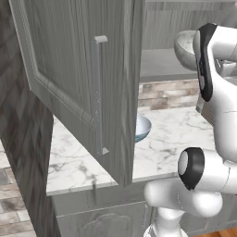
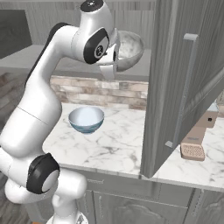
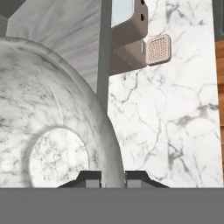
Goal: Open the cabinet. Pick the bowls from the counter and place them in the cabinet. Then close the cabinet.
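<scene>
Our gripper is pinching the speckled stone bowl's rim up by the open cabinet shelf; the light blue bowl sits on the counter at 6 o'clock below.

Brick backsplash in brown-grey courses along the far wall, beige appliance with perforated square grille at the right, partly hidden behind an open door, pale grey base cabinet below, wood floor at near edge

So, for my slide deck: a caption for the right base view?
White arm lifts speckled grey stone-like bowl to open grey wood-grain cabinet; glossy light blue bowl waits on marble counter.
</scene>
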{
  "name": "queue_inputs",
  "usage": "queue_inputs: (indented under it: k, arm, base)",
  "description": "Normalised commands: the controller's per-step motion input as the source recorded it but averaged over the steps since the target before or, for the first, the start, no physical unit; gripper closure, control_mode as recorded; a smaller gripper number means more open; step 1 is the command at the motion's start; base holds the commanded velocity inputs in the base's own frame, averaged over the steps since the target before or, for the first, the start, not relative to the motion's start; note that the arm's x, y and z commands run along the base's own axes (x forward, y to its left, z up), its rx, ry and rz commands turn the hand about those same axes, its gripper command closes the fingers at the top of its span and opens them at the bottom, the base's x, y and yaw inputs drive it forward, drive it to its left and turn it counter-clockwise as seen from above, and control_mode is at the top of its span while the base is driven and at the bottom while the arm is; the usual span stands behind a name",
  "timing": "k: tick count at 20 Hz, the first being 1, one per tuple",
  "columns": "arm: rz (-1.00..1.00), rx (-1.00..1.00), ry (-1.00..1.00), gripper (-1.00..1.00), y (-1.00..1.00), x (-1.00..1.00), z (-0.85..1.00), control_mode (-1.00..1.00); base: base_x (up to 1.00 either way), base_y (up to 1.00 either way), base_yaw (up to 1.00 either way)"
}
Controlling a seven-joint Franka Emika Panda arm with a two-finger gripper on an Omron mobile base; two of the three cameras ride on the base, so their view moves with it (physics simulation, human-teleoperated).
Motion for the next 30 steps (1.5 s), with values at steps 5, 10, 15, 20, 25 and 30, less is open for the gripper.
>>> queue_inputs:
  k: [5, 10, 15, 20, 25, 30]
  arm:
    - [0.02, 0.05, -0.01, 1.00, 0.00, 0.33, -0.11, -1.00]
    - [0.01, 0.06, -0.01, 1.00, 0.00, 0.37, -0.11, -1.00]
    - [0.01, 0.07, 0.00, 1.00, 0.00, 0.43, -0.09, -1.00]
    - [0.01, 0.07, 0.00, 1.00, 0.00, 0.39, -0.12, -1.00]
    - [0.00, 0.09, 0.00, 1.00, -0.03, 0.23, -0.17, -1.00]
    - [0.00, 0.05, 0.01, -1.00, -0.08, -0.03, -0.21, -1.00]
  base:
    - [0.00, 0.00, 0.00]
    - [0.00, 0.00, 0.00]
    - [0.00, 0.00, 0.00]
    - [0.00, 0.00, 0.00]
    - [0.00, 0.00, 0.00]
    - [0.00, 0.00, 0.00]
